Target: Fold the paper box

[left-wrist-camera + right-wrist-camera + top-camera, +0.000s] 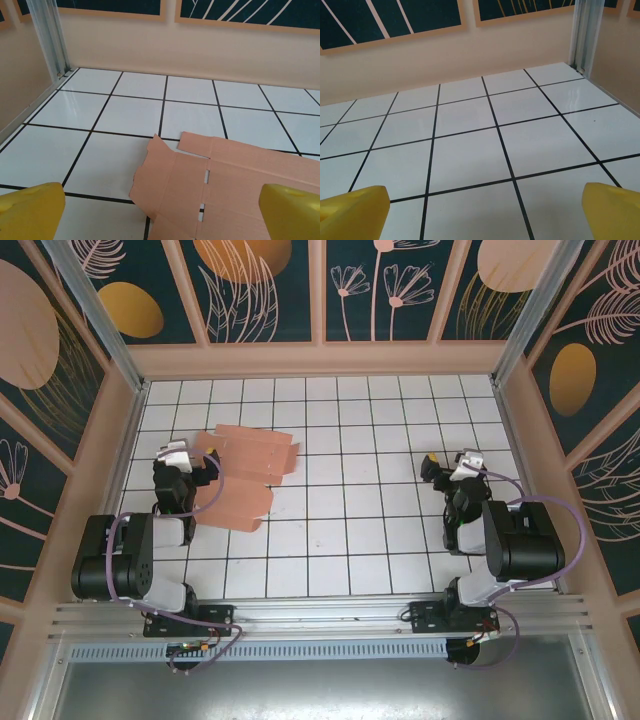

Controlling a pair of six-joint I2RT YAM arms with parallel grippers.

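The paper box (250,468) lies as an unfolded salmon-pink cut-out sheet on the white tiled bench (340,540), at about 10 o'clock from the bench's centre in the top view. Its tabbed flaps point toward 12 and 3 o'clock, and a rounded flap reaches toward 6 o'clock.

The left end effector (188,462) sits at the sheet's 9 o'clock edge and overlaps that edge in the top view; it does not touch the card. In the left wrist view the left end effector (160,220) has its yellow fingers (30,212) spread wide with nothing gripped. The paper box (235,185) lies ahead of them toward 1 o'clock, its creases and narrow slots plain to see.

The right end effector (455,465) is at about 3 o'clock from the bench's centre, well apart from the sheet. In the right wrist view the right end effector (482,215) is also spread wide, with its yellow fingers (352,212) over bare tiles and nothing held.
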